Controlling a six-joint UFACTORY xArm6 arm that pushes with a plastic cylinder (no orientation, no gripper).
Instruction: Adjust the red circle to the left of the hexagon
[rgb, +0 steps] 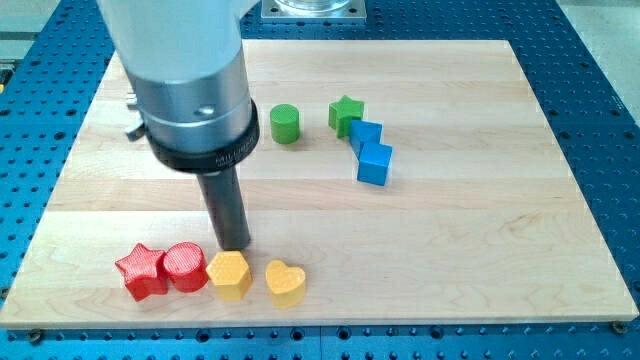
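The red circle (185, 266) sits near the view's bottom left of the wooden board (480, 230), and my tip (234, 246) comes down right behind the yellow hexagon's top edge. There is no gripper on this arm, only the dark rod, so there is nothing to be spread or pressed together; the tip seems very close to the hexagon, but I cannot tell whether it touches. The red circle lies on the hexagon's left side, touching it or nearly so. On the circle's other side, further to the view's left, a red star (141, 271) presses against it. To the view's right of the hexagon, a little apart, stands a yellow heart (286, 282). These four form a row along the board's lower edge. Well apart, toward the view's top, a green cylinder (285, 124) stands alone, and to its right a green star (346, 113) touches one of two blue blocks (371, 150) that run diagonally down to the right.
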